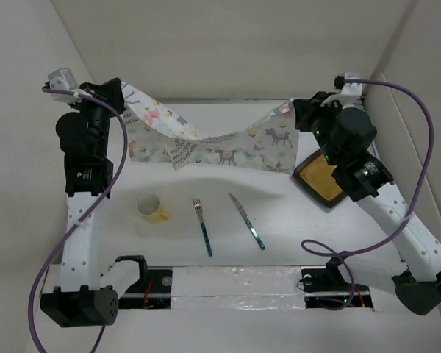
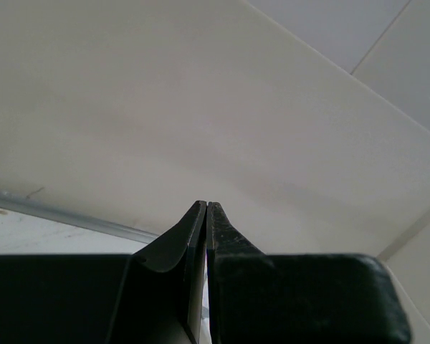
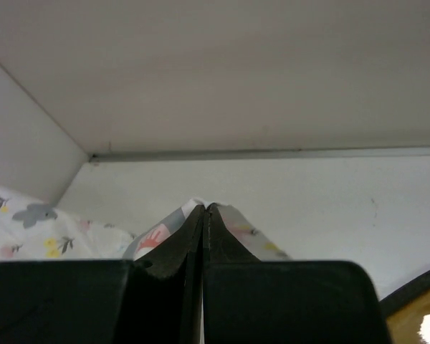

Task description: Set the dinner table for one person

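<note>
We clamp the animal-print placemat [image 1: 213,147] by its ends, left gripper [image 1: 123,90] and right gripper [image 1: 292,112]. Its length follows the far edge.

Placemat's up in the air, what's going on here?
Both arms hold the animal-print placemat by two corners, left end effector and right end effector shut on it; it sags over the dinner table. A mug, fork and knife lie nearer the bases; a plate sits beneath the right arm.
</note>
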Motion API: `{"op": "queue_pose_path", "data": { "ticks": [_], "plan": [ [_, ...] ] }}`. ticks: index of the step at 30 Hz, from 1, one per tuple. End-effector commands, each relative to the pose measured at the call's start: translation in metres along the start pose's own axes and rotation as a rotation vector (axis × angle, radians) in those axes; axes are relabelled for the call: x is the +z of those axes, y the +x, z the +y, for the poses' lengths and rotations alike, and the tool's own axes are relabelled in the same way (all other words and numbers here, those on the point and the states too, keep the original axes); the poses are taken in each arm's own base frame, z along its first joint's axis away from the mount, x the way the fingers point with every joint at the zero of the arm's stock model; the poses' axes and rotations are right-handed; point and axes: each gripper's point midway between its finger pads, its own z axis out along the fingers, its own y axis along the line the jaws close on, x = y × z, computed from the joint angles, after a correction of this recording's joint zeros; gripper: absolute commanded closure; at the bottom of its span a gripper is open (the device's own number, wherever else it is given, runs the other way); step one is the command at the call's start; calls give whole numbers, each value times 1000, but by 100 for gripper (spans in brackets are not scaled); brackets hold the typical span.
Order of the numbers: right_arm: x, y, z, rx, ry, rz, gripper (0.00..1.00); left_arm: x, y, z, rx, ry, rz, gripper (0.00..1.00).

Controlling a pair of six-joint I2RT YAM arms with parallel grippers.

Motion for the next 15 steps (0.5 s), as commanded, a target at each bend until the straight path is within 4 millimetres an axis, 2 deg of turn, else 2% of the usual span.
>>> {"op": "queue_pose_path", "data": {
  "ticks": [1,3,4,5,7,8,9,10,11,12,13,14,15],
  "plan": [
    [14,1,-16,-60,52,35,100,11,0,-4,-18,19,0,100],
    [28,-2,-26,-57,56,28,100,21,14,5,-22,-2,26,100],
    [42,9,-32,-58,67,54,100,27,18,9,-24,-13,32,100],
    [50,6,-29,-54,36,57,100,37,31,19,-23,-40,61,100],
    [70,3,-42,-48,47,57,100,52,38,23,-15,-50,90,100],
    [89,3,-42,-47,44,62,100,66,58,33,-18,-69,136,100],
    [98,7,-44,-50,36,91,100,73,62,35,-20,-68,146,100],
    [108,6,-46,-54,44,96,100,84,55,30,-20,-60,142,100],
    [125,15,-55,-56,63,115,100,98,74,40,-21,-80,188,100],
    [131,-6,-50,-52,44,84,100,106,72,39,-17,-79,193,100],
    [136,-13,-50,-48,39,80,100,115,58,29,-18,-65,182,100],
    [141,-19,-51,-47,37,77,100,125,68,33,-21,-70,210,100],
    [145,-30,-53,-46,39,66,100,129,61,28,-24,-58,202,100]
  ]
}}
